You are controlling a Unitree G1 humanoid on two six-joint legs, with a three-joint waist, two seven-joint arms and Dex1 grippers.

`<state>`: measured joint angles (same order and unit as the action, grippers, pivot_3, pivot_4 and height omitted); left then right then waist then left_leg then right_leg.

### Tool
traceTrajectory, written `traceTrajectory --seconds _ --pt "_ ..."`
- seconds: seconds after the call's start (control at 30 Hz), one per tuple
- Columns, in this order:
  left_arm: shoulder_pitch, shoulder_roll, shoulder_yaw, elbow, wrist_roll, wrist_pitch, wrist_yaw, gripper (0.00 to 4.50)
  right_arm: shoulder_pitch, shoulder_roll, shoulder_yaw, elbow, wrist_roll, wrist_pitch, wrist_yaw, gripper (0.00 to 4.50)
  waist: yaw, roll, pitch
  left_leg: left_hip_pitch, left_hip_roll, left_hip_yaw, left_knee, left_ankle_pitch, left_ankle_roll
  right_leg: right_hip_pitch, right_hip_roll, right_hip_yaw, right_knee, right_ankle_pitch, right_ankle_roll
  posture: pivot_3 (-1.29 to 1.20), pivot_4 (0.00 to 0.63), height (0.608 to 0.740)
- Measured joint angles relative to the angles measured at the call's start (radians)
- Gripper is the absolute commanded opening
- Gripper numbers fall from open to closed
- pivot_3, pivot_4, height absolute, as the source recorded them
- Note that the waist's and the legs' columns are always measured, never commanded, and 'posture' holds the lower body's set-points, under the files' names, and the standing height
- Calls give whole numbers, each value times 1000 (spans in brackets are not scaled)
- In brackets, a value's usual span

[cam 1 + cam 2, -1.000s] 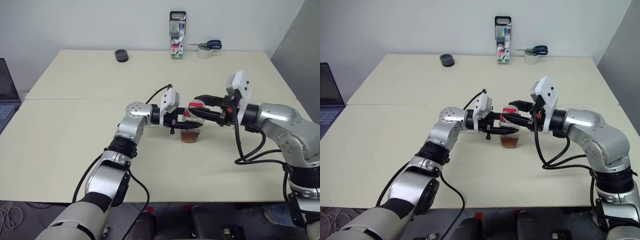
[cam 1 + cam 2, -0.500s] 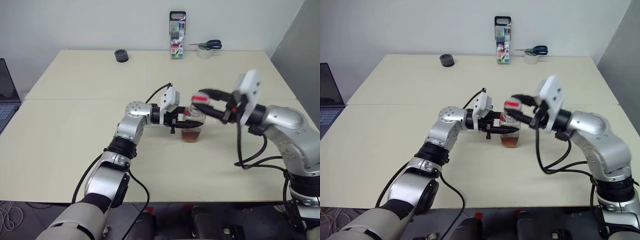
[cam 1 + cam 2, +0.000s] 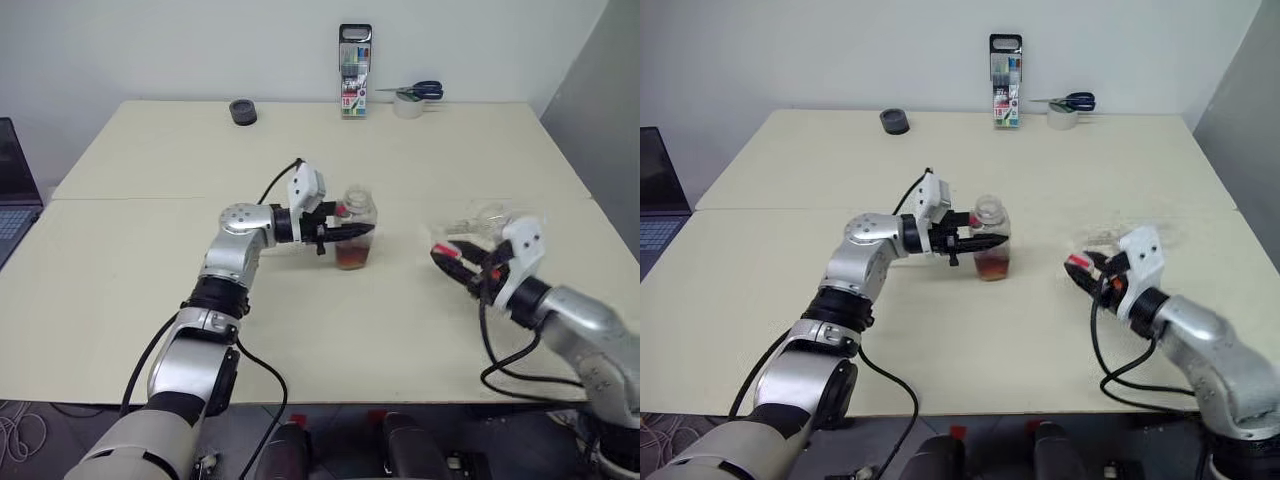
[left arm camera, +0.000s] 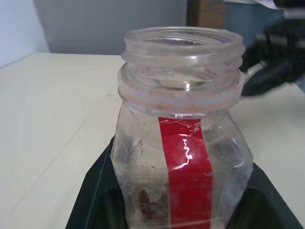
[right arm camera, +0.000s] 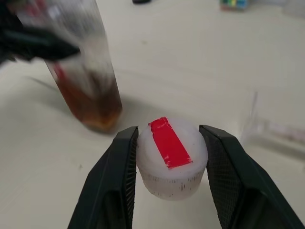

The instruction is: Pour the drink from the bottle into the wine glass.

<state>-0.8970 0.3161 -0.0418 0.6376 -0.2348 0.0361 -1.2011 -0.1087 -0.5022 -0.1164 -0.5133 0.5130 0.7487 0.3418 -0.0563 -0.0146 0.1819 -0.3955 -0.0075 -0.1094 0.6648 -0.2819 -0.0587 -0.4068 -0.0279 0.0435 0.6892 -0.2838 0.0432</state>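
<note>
Cap off, pouring not begun. Left gripper shut tight on the open bottle, upright near the counter middle, brown drink low inside. Right gripper pinching the cap on the right. Wine glass just behind it, seemingly lying down. Next, probably: drop cap, stand glass up, tip bottle over it.

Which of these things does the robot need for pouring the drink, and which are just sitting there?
For the job:
- bottle, open and held upright
- drink in its bottom
- cap, held away from the bottle
- wine glass, faint, by the right arm

Just lying about:
- marker case
- scissors
- tape roll
- black round thing
- laptop
</note>
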Motion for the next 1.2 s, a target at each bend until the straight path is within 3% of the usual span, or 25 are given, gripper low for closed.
traceTrajectory --seconds 0.07,0.33,0.6,0.7,0.83,0.93,1.07,1.2 --pt "0 31 29 12 0 1 35 1725 28 56 38 65 -58 -33 -44 1724 -4 0 0 1 0 1 0 0 0 0 0 1 1 0 0 0 150 740" --pt "25 176 138 39 0 9 150 1724 40 66 59 198 -149 -110 -30 4447 -1 0 0 1 0 0 0 0 0 0 0 0 1 0 0 0 150 740" --pt "70 222 170 39 0 23 246 1724 30 -44 65 202 -161 -77 67 4500 10 0 0 1 -1 -1 0 0 0 1 0 -1 0 0 0 0 150 740" --pt "71 229 189 44 6 18 324 1724 26 -118 74 205 -200 -108 107 4500 10 -1 0 1 -1 0 0 0 0 1 -1 0 0 0 0 0 150 740" --pt "71 247 227 116 24 -1 459 1724 -20 -172 62 114 -136 -111 232 4500 1 -1 0 2 1 -1 0 0 0 1 1 -1 0 0 0 0 150 740" --pt "70 247 242 155 26 -1 517 1724 -126 -166 86 64 -90 -70 271 4500 -3 -1 0 2 1 -1 0 0 0 1 1 -1 1 0 0 0 150 740" --pt "66 247 260 180 15 -3 566 1724 -290 -75 165 50 -35 11 268 4500 -4 -1 -1 2 1 -1 0 0 0 0 1 -1 1 0 0 0 150 740" --pt "65 247 277 194 3 -6 581 1724 -354 -29 225 57 -29 41 263 4500 -2 -2 -1 2 0 -1 0 0 -1 0 -1 -1 1 0 0 0 150 740"
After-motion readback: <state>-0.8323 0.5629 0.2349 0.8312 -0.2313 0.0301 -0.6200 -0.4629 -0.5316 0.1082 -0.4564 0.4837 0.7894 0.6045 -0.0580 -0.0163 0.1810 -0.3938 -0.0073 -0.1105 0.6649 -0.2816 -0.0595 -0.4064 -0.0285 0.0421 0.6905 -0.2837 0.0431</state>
